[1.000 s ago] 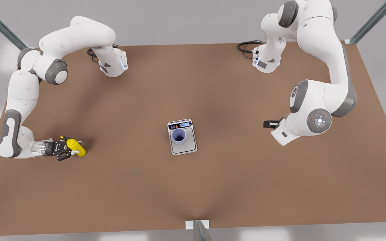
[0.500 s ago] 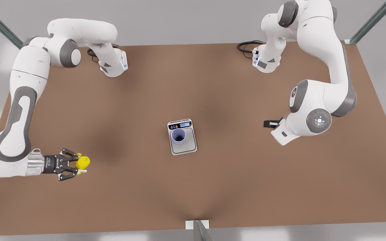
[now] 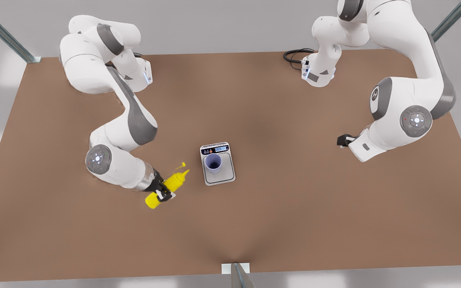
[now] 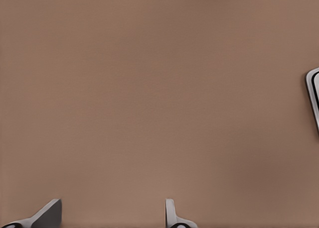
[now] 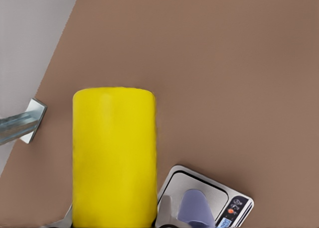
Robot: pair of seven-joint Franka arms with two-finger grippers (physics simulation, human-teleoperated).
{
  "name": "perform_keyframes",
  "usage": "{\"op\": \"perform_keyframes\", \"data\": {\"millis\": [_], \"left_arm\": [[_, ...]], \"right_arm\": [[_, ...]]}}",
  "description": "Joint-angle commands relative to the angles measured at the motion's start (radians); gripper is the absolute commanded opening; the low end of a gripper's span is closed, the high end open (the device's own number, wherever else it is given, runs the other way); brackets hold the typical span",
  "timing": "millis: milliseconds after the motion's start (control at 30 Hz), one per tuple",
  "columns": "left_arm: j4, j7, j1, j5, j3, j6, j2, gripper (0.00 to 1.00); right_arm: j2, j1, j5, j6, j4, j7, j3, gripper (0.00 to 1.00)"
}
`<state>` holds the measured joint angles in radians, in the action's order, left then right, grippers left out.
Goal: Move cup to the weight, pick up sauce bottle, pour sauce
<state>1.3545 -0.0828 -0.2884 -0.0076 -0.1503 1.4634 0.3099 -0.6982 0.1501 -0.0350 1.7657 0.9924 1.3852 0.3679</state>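
The yellow sauce bottle (image 3: pixel 170 185) hangs tilted above the table, nozzle aimed at the weight (image 3: pixel 220 177), just to the front view's left of it. My right gripper (image 3: pixel 161 193) is shut on the bottle's body (image 5: pixel 113 156). A small yellow streak (image 3: pixel 182 164) hangs in the air by the nozzle. The lavender cup (image 3: pixel 213 163) stands upright on the weight's plate, and in the right wrist view the cup (image 5: pixel 197 208) and the weight (image 5: pixel 222 190) lie past the bottle. My left gripper (image 3: pixel 343 140) waits open at the front view's right, its fingers (image 4: pixel 50 213) spread over bare table, the weight's edge (image 4: pixel 314 96) farther off.
Both arm bases (image 3: pixel 136 76) (image 3: pixel 318 74) stand at the table's far edge, a black cable (image 3: pixel 294 54) beside the one on the front view's right. A metal bracket (image 3: pixel 235 269) sits at the middle of the near edge. Metal frame posts (image 3: pixel 2 34) rise at the far corners.
The arm with the bottle swung from the table's left edge to just beside the weight and tipped the bottle nozzle-first toward it. The other arm drew back to the front view's right.
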Motion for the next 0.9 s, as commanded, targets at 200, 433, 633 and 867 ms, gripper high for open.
{"op": "perform_keyframes", "data": {"millis": [200,433,633,867], "left_arm": [[0.000,0.000,0.000,0.020,0.000,0.003,0.003,1.00],[0.000,0.008,0.000,0.020,0.000,-0.003,0.005,1.00],[0.000,0.008,0.000,0.020,0.001,0.002,0.009,1.00],[0.000,0.008,0.000,0.020,0.001,0.003,0.011,1.00]], "right_arm": [[0.023,0.158,-0.241,0.044,0.005,-0.002,-0.032,0.30],[0.009,0.213,-0.464,0.086,0.078,0.029,-0.021,0.30],[0.005,0.212,-0.617,0.086,0.137,0.031,0.063,0.29],[-0.089,0.241,-0.809,0.110,0.193,0.028,0.065,0.30]]}}
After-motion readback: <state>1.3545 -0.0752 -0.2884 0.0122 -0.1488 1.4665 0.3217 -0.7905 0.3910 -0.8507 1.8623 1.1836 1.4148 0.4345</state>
